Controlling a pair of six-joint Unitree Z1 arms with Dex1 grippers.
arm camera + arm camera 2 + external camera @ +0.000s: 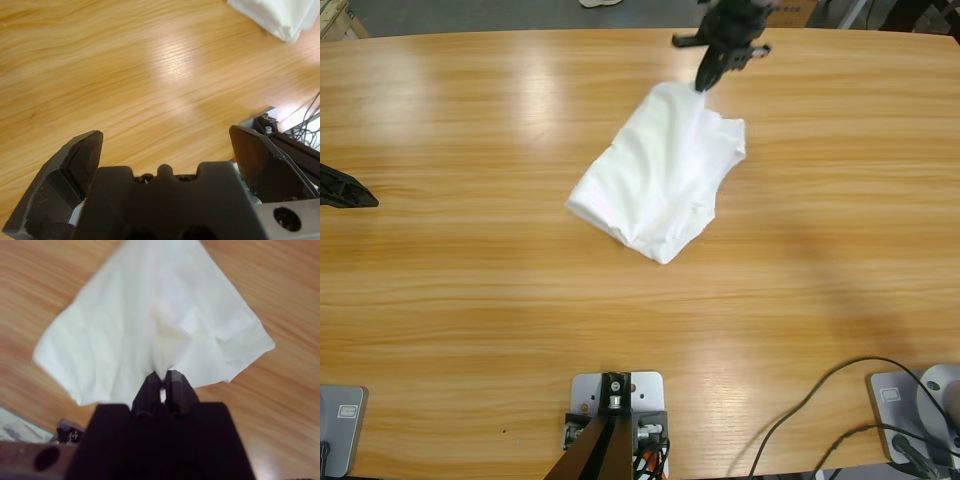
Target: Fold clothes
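Pinching T-shirt (660,180) far edge: right hand (705,82); left hand (165,145) spread over bare table (470,300).

I see a long wooden table (470,300) with warm orange grain running along its length. Soft bright patches of light reflect on its surface, mostly on the far left part. Behind the far edge there is a dark grey floor (520,15). At the top left corner I see something like a cardboard box (335,20). Black cables (820,410) lie at the near right side.
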